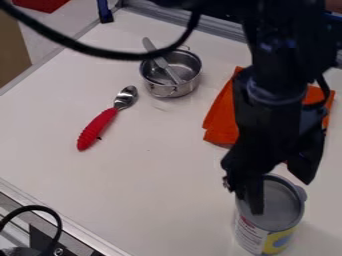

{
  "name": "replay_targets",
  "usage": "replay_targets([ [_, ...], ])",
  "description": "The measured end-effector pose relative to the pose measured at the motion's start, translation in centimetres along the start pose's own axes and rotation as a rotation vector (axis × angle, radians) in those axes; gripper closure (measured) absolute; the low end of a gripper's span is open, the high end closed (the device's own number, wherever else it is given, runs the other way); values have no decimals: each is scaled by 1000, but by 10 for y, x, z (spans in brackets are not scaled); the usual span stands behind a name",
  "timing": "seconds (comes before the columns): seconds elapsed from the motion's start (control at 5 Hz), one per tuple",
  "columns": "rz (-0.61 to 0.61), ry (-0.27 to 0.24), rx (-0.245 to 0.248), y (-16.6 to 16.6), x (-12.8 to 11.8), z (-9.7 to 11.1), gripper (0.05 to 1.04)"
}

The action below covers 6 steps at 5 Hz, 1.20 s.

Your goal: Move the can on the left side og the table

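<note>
So the white table (147, 175) takes up most of the frame, and the black arm (270, 92) hangs down the right side, with the gripper (280, 196) right at the can. Fingers look spread to me, one over the can's grey top and the other by its far right edge. I can't tell if the near one dips inside or just sits above, but nothing looks clamped.

Orange cloth (220, 120) is behind the arm, upper right. The can (257, 235) stands upright at the lower right, in front of the cloth. Small metal pot (163, 90) is up near the top middle, then the red-handled spoon (100, 127) lies left of center, and there's a thin flat-handled utensil (169, 71) leaning in the pot.

Progress-wise, imo it's early days. Gripper's lined up, more or less, and that's about it. Left to do: get a proper grip, lift, carry it over to the left side, set it down upright and let go. I'd watch out for the spoon on the way, tbh.
</note>
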<state>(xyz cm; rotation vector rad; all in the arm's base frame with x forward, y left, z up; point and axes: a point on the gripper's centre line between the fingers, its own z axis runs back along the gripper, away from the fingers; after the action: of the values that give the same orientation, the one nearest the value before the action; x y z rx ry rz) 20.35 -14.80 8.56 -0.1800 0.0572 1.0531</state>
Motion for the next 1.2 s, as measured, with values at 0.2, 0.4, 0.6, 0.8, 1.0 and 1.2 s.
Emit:
replay_targets([
  [0.2, -90, 5, -24, 1, -12, -13, 83],
  [0.4, -141, 17, -48, 3, -22, -20, 83],
  [0.6, -124, 20, -22, 4, -23, -25, 83],
  [0.8, -76, -23, 20, -1, -22, -36, 83],
  [1.0, -23, -69, 19, -5, -15, -44, 83],
  [1.2, 40, -111, -1, -4, -8, -46, 83],
])
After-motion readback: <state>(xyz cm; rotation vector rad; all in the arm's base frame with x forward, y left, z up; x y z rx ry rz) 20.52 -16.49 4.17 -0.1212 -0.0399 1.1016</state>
